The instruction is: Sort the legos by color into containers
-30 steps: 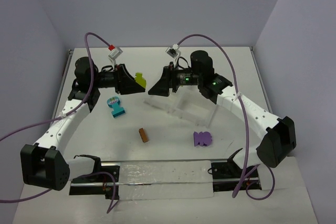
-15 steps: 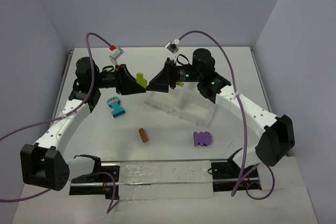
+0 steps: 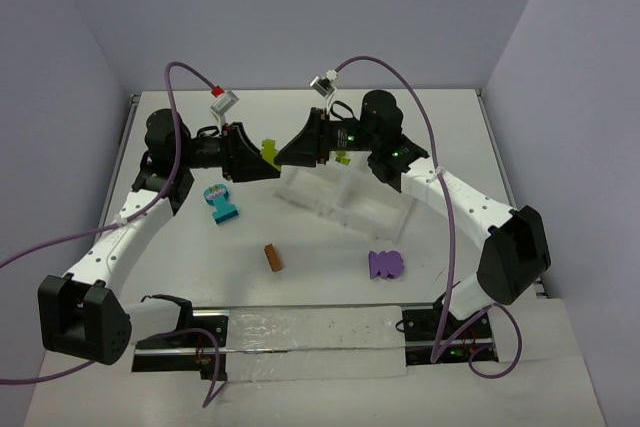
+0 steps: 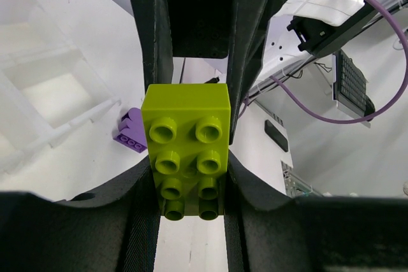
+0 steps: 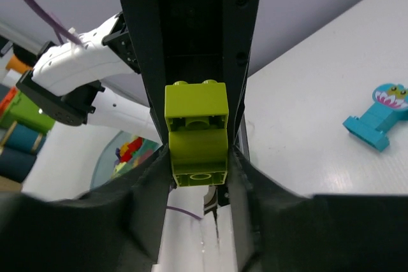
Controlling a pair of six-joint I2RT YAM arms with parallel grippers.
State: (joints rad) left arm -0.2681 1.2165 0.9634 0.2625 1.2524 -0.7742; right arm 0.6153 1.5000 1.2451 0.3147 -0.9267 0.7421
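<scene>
Clamping left gripper [image 4: 188,189] and right gripper [image 5: 197,170] on green brick [image 4: 185,151] near tray [image 3: 352,209]. We judge it stiff, light; pinch flat sides.

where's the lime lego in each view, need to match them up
top external: lime lego, upper middle
left wrist: centre, studs toward camera
right wrist: centre
landmark: purple lego in top external and left wrist; teal lego in top external and right wrist
</scene>
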